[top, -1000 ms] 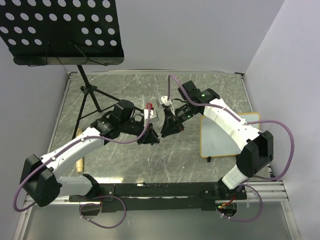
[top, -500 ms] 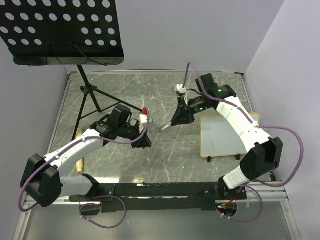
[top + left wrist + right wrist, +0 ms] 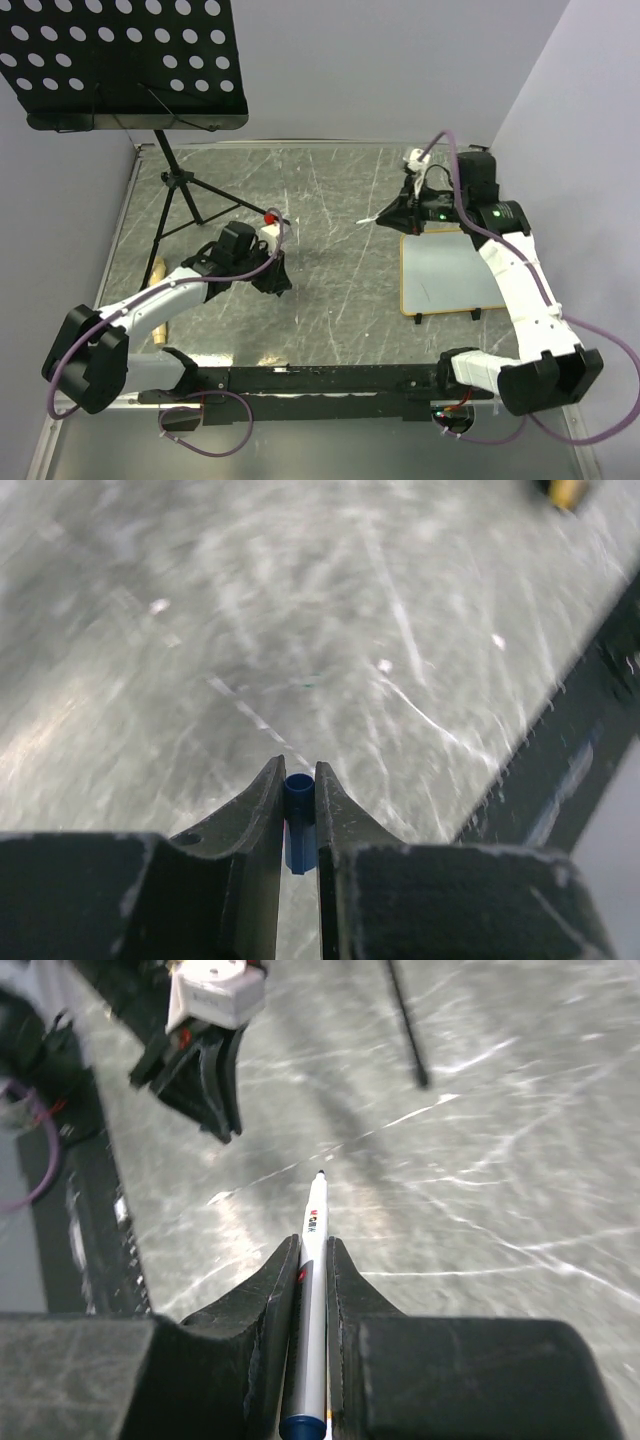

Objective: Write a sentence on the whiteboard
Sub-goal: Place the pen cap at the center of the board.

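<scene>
The whiteboard [image 3: 442, 276] lies flat at the right of the table, blank, with no sentence on it. My right gripper [image 3: 393, 213] hovers off the board's far left corner, shut on a white marker [image 3: 372, 217] whose bare tip points left. The right wrist view shows the marker [image 3: 313, 1250] between the fingers, its tip over the table. My left gripper [image 3: 279, 284] is at the middle left, shut on the marker's blue cap [image 3: 298, 792], held low over the table. It also shows in the right wrist view [image 3: 215, 1110].
A black perforated music-stand tray [image 3: 120, 60] stands at the back left on a tripod [image 3: 178, 195]. A tan wooden stick [image 3: 157, 300] lies by the left arm. A black rail [image 3: 320, 380] runs along the near edge.
The two grippers have parted. My right arm swung right and back with the uncapped marker; my left gripper drew back left with the cap.
</scene>
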Action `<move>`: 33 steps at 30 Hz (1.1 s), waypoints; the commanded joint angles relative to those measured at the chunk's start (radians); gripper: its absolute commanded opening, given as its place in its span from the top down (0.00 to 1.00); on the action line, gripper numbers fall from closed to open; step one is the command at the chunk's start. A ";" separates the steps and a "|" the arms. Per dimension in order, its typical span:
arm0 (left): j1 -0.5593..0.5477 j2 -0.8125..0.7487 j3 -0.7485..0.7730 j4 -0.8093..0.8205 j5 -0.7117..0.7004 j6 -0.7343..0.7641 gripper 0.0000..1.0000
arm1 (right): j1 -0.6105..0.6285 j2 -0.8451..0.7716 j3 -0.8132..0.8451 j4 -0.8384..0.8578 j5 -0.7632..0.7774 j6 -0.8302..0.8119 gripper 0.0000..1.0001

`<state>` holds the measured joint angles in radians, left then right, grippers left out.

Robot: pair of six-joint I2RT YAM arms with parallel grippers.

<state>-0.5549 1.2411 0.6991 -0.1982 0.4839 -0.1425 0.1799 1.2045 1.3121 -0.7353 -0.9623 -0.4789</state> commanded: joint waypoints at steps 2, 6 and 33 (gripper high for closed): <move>0.001 -0.006 -0.056 0.173 -0.260 -0.258 0.94 | -0.046 -0.054 -0.062 0.108 -0.007 0.103 1.00; 0.001 0.001 -0.110 0.191 -0.447 -0.304 0.86 | -0.063 -0.085 -0.114 0.149 -0.022 0.131 1.00; -0.074 -0.136 -0.119 0.170 -0.630 -0.431 0.35 | -0.221 -0.187 -0.194 0.203 -0.144 0.183 1.00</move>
<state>-0.5709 1.2545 0.5934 -0.0895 -0.1287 -0.5980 -0.0166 1.0473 1.1198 -0.5690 -1.0714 -0.3038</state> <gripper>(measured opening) 0.640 0.187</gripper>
